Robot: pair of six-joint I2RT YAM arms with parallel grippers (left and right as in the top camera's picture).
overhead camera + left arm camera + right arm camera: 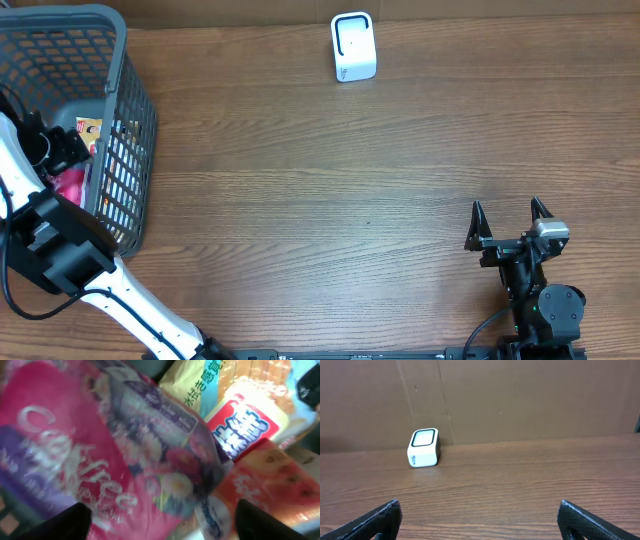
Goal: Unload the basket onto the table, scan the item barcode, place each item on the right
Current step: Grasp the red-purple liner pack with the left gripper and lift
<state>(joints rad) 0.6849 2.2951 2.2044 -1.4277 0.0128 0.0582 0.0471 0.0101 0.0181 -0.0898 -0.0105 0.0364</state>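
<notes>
Left gripper I see wide over the pink packet in the basket; right gripper also stands wide.

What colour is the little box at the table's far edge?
White box, black-rimmed face; clearest in the right wrist view.

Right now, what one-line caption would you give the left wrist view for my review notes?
Open left claw poised over a pink packet lying among other printed packets in the basket.

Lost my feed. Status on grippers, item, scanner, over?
Left gripper open in basket, over pink pack, not gripped. Right gripper open, empty. Scanner unobstructed.
</notes>
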